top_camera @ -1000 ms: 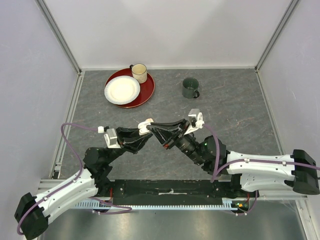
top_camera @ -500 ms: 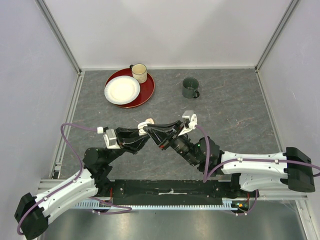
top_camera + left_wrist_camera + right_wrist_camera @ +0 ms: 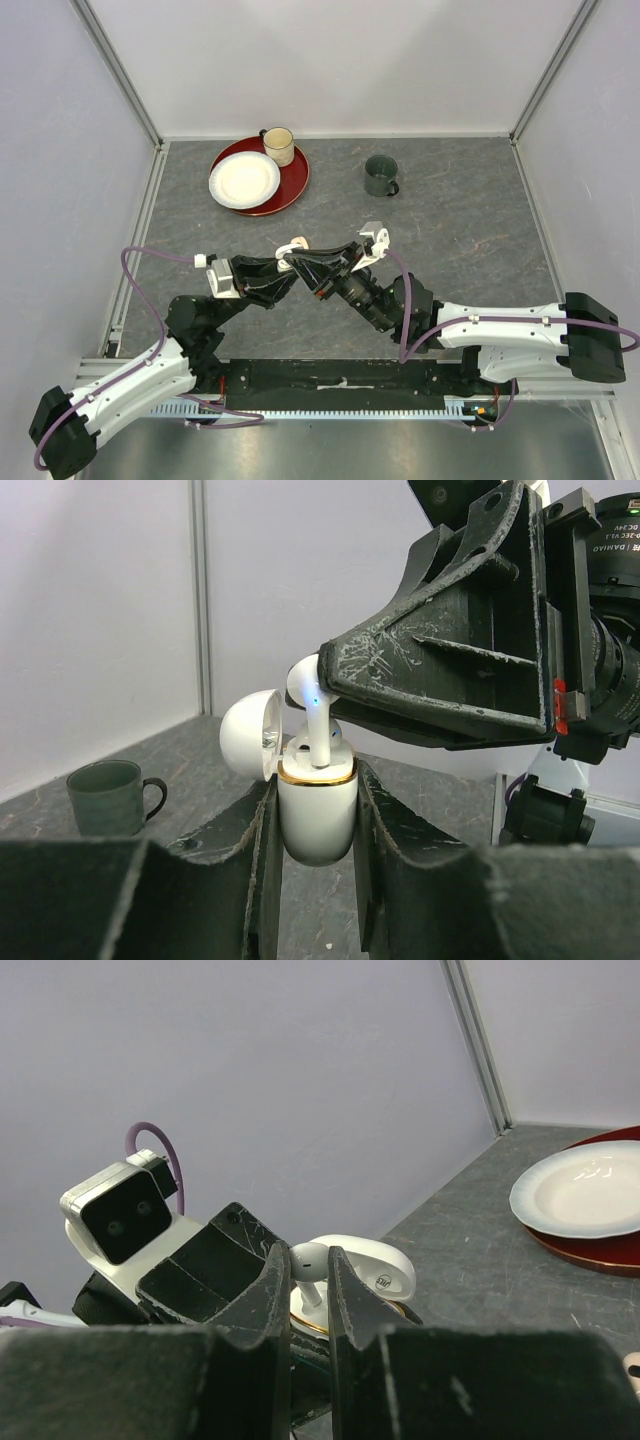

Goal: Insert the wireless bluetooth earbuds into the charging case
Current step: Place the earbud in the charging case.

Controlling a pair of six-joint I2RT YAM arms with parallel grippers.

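Over the grey surface (image 3: pixel 470 230), the left claw (image 3: pixel 314 790) clamped the open charging case (image 3: pixel 317 825) upright so the right claw (image 3: pixel 309 1285), clenched on a white earbud (image 3: pixel 318 720) at the case's 12 o'clock, could seat its stem.

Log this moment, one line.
phase: insertion | left gripper: shut on case, lid open | right gripper: shut on earbud, stem in case, head sticking out

left gripper (image 3: pixel 316 815): jaws a bit apart, clamping
right gripper (image 3: pixel 309 1285): pinched tight, tip right above the left's
arms: both angled inward
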